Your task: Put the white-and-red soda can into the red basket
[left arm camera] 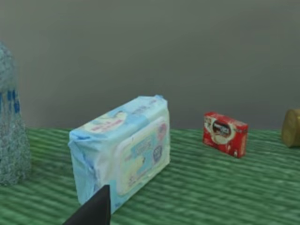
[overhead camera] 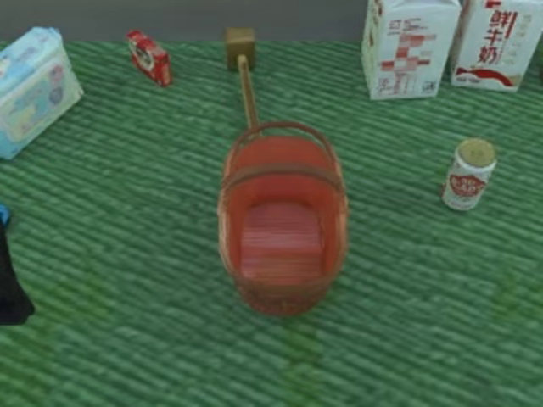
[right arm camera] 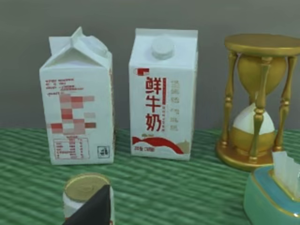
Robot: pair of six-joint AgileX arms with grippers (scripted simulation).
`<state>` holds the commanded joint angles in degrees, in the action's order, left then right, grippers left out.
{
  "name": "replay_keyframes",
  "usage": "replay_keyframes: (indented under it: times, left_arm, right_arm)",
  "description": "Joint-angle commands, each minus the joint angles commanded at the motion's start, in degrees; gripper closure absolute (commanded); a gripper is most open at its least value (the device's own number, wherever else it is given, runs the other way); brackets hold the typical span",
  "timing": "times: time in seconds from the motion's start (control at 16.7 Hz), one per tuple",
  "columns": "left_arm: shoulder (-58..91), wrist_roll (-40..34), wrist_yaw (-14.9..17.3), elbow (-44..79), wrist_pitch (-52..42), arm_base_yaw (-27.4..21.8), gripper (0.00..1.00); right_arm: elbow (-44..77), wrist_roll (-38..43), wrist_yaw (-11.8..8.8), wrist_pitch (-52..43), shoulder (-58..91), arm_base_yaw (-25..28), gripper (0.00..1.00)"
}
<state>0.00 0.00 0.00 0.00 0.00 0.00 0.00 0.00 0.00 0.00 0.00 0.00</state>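
The white-and-red soda can stands upright on the green mat at the right, with a pale gold top. The red basket, oval with a hoop handle, sits mid-table to the can's left, well apart from it. In the right wrist view the can is close below the camera. One dark finger of my right gripper overlaps it, and no second finger shows beside it. The right arm is outside the top view. My left arm is parked at the left edge. One finger of it shows in front of a wipes pack.
Two tall cartons stand behind the can. A gold hourglass and a teal tissue box are near them. At the back left are a wipes pack and a small red packet. A wooden mallet lies behind the basket.
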Motion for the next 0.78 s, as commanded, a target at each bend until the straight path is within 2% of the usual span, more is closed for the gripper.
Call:
replay_keyframes:
  times: [0.36,0.54,0.78]
  left_arm:
    - [0.00,0.00,0.00,0.00,0.00,0.00,0.00]
    - [0.00,0.00,0.00,0.00,0.00,0.00,0.00]
    - [0.00,0.00,0.00,0.00,0.00,0.00,0.00]
  right_arm:
    - [5.81,-1.91,-0.03,-4.30,5.86,0.74,0.00]
    - [15.87,-4.92,-0.01,-11.17,16.56,1.83,0.00]
    - [34.84,-10.16,0.00,-23.16,37.98,3.73,0.00]
